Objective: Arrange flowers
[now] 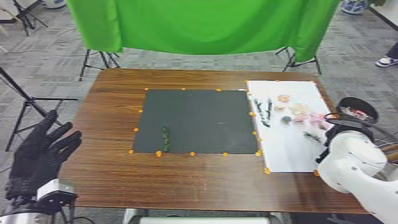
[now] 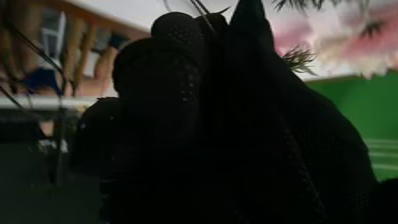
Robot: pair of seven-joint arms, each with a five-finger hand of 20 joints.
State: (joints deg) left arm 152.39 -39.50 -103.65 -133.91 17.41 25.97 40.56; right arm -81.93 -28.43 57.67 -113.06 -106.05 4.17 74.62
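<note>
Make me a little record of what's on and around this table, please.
table: brown wood
mat: dark, on table
on mat: green stem, near left corner
sheet: white, right of mat
on sheet: flowers, pink and pale; dark sprigs
left hand: at table's left, fingers spread
right hand: by sheet's right edge
backdrop: green cloth

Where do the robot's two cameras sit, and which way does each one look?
Head view: on the robot's head, looking forward and down at the table; the left hand and the white right arm show.
Right wrist view: on the right wrist, looking along the right hand in its black glove, towards the flowers.
Both share: pink flowers and green cloth.
</note>
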